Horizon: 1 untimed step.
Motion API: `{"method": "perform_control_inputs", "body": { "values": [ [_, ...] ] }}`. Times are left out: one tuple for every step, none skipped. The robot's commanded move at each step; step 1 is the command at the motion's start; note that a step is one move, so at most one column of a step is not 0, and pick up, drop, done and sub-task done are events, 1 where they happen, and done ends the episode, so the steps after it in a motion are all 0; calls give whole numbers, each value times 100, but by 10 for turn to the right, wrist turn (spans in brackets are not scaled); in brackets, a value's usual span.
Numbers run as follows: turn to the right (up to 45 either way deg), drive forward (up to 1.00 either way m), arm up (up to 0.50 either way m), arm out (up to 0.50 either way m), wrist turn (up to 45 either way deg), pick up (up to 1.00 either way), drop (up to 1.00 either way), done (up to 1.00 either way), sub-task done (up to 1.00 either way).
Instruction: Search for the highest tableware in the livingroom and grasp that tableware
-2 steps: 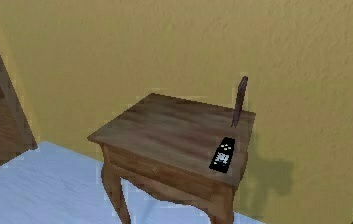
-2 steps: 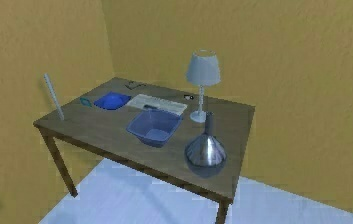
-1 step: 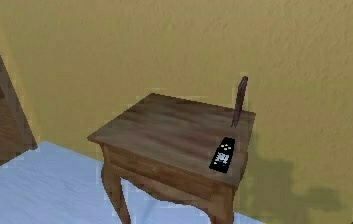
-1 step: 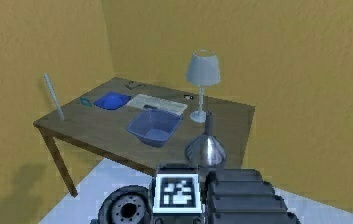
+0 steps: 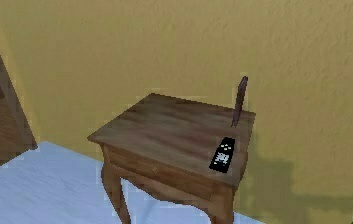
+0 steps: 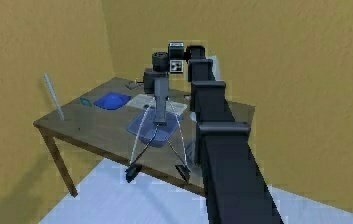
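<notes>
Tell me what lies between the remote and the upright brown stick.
Only bare wooden tabletop, seen in the forward view, lies between the remote and the stick.

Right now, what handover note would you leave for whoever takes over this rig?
Gripper: at the wooden table, with a pale blue dish lying behind it. It is open and holds nothing.
Things: a darker blue dish lies farther along the table, and a thin pale stick stands upright at its left corner. Ahead, a side table carries a remote.
Done: tableware found, arm over it.
Left: nothing is lifted clear of the table yet.
</notes>
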Motion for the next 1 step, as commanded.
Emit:
{"method": "perform_control_inputs", "body": {
  "values": [
    [0,0,0,0,450,0,0,0,0]
  ]
}}
